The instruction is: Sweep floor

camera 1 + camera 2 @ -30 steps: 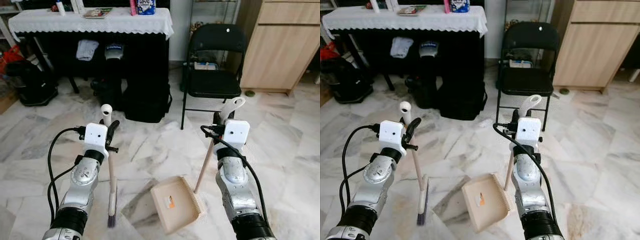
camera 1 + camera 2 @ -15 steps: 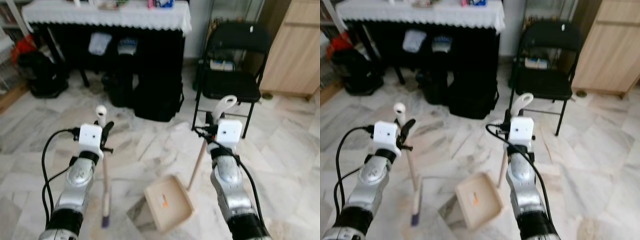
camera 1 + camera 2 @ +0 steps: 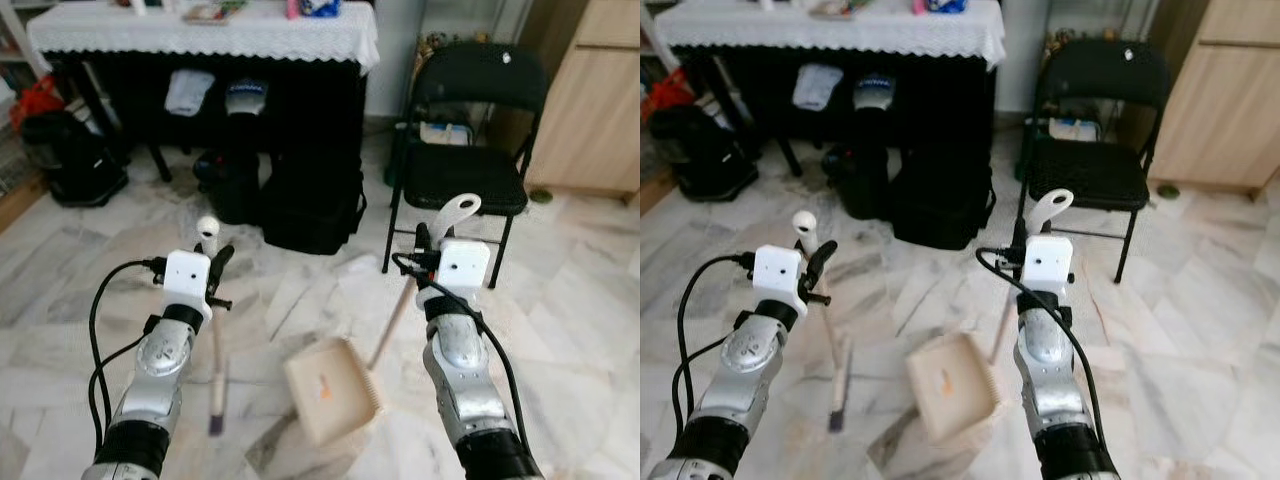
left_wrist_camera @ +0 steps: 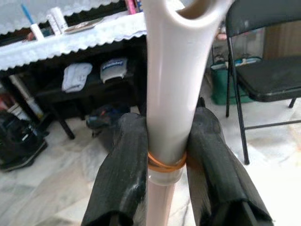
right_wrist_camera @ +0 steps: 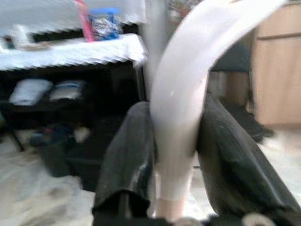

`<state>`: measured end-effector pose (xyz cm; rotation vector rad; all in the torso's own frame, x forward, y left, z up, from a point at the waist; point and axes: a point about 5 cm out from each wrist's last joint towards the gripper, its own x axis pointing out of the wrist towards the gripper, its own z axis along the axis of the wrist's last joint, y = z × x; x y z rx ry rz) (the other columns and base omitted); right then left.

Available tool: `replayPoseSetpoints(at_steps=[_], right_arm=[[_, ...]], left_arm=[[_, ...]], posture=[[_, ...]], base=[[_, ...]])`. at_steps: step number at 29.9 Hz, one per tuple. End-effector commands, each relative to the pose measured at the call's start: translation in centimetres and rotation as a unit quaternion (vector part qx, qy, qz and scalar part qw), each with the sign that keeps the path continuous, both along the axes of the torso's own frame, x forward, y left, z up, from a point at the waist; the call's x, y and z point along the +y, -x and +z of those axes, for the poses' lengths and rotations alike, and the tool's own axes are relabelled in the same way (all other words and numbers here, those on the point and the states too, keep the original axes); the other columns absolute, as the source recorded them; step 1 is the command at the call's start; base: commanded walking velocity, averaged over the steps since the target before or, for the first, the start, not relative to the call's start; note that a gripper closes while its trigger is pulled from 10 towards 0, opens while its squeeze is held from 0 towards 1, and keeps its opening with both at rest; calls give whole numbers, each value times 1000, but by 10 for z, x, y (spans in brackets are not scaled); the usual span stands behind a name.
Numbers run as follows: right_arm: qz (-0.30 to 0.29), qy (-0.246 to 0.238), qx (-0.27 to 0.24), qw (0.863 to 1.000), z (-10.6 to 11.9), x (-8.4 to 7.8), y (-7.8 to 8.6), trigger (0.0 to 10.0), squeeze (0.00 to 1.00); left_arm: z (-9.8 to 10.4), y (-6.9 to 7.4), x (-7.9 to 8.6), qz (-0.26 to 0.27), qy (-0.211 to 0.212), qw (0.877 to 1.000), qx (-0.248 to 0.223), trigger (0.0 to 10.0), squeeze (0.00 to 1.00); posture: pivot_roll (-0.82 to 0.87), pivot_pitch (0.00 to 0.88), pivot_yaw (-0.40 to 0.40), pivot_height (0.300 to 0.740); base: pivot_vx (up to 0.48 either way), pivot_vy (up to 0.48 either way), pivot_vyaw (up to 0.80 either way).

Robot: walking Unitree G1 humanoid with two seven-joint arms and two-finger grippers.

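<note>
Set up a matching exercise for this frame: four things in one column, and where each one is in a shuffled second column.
1. broom
2. dustpan
3. folding chair
4. black bag

a. on the floor under the cloth-covered table
b. handle in the right end effector
c. beside the wooden cabinet
d. handle in the left end effector

Pairs: 1-d, 2-b, 3-c, 4-a

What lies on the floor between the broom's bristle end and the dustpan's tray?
Nothing: in the left eye view, only bare marble floor separates the broom bristles from the dustpan tray. The left gripper and right gripper clamp their handles.
</note>
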<state>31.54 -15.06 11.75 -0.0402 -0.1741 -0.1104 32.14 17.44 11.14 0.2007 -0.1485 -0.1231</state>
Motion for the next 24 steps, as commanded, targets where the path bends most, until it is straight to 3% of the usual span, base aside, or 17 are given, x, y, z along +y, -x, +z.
replayPoseSetpoints(at_steps=[1,8,14,24], right_arm=[[11,8,-29,999,14,6,-4,10000,0],[10,4,-25,1000,14,5,-4,10000,0],[17,5,-19,1000,11,7,-4,10000,0],[18,9,-25,999,13,8,-3,10000,0]], left_arm=[[11,-2,7,7,-8,1000,-23,10000,0],[11,-2,7,6,-7,1000,-22,10000,0],[11,-2,7,6,-7,1000,-20,10000,0],[11,-2,8,6,-8,1000,-21,10000,0]], posture=[[-56,53,38,740],[-59,50,35,740],[-59,46,38,740],[-57,38,39,740]], base=[[330,0,0],[327,0,0],[331,0,-780],[328,0,0]])
